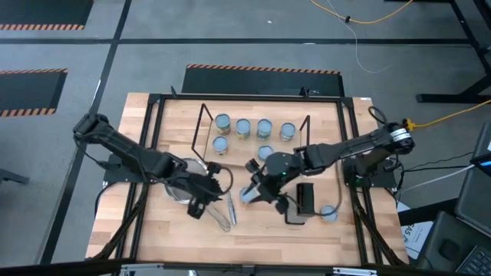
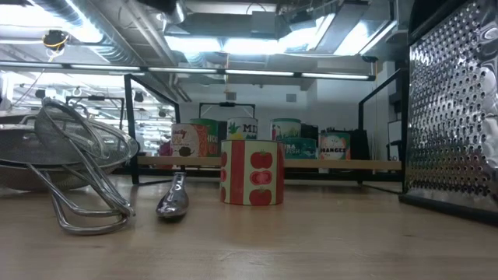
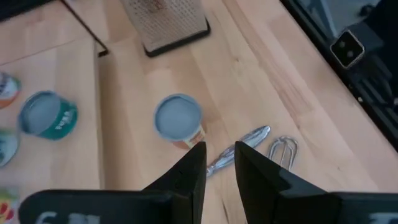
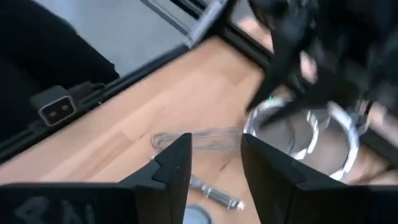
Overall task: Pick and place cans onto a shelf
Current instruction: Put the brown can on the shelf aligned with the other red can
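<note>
One can (image 1: 249,195), with red tomatoes on its label (image 2: 250,173), stands upright on its base on the bare tabletop in front of the shelf (image 1: 253,157). Several cans (image 1: 243,126) stand on the shelf board. Another can (image 1: 328,213) stands near the table's right front. My left gripper (image 3: 219,163) hangs open left of the tomato can (image 3: 178,118), pointing at it, with nothing between its fingers. My right gripper (image 4: 214,155) is open above that can, whose top (image 4: 196,214) shows under its fingers. In the low view, neither gripper is down at the can.
A metal mesh strainer (image 1: 188,182) lies under my left arm, its wire handle (image 3: 283,149) and a spoon (image 3: 239,149) just left of the tomato can. A silver grater (image 1: 305,198) stands at the can's right. Black wire frames (image 1: 203,126) stand at the shelf's ends.
</note>
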Robot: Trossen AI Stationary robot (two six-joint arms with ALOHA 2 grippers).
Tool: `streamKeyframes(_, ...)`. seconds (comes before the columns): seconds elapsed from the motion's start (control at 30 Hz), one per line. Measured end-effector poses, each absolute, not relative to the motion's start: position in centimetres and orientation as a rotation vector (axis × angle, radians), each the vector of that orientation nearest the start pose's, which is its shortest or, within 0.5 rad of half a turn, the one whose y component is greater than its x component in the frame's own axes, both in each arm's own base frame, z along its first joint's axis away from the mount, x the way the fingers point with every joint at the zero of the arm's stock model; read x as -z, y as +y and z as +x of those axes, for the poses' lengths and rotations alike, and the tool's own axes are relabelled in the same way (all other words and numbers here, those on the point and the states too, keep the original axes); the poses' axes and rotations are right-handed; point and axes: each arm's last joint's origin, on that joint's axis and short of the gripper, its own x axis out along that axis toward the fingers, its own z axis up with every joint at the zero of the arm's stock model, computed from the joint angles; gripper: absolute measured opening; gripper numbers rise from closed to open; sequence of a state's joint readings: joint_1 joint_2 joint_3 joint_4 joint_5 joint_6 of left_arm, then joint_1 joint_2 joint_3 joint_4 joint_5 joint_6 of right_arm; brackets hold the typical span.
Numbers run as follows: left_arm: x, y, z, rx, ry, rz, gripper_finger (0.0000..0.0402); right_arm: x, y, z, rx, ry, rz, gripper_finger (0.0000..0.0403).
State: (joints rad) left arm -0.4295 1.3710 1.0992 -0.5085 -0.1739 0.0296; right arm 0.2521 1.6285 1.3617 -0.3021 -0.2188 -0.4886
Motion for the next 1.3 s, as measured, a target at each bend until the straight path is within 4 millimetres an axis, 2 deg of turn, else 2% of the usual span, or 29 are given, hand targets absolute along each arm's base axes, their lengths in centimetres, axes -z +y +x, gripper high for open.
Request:
streamKeyframes(0.17,-29.4,-12.5,25.0,0.233,0.726,0.26,0.0074,-28.0,8.1,37.6,-0.509,0.572,-0.324,0.0143)
streamKeyframes(0.4,-29.3,-13.5,24.5,0.24,0.723,0.285,0.0075,-23.2,6.2,39.9,-0.43,0.726,-0.197,0.0143)
streamKeyframes(0.67,-29.3,-13.5,24.5,0.239,0.723,0.284,0.0072,-18.6,5.4,41.1,-0.406,0.866,-0.15,0.0143)
streamKeyframes(0.87,-29.3,-13.6,24.5,0.239,0.723,0.284,0.0072,-17.4,5.4,41.3,-0.411,0.9,-0.147,0.0143)
streamKeyframes(1.1,-29.3,-13.6,24.5,0.239,0.722,0.284,0.0072,-17.3,5.4,41.3,-0.411,0.911,-0.148,0.0142)
streamKeyframes(1.3,-29.3,-13.6,24.5,0.239,0.722,0.284,0.0072,-16.9,5.4,41.2,-0.41,0.941,-0.144,0.0114)
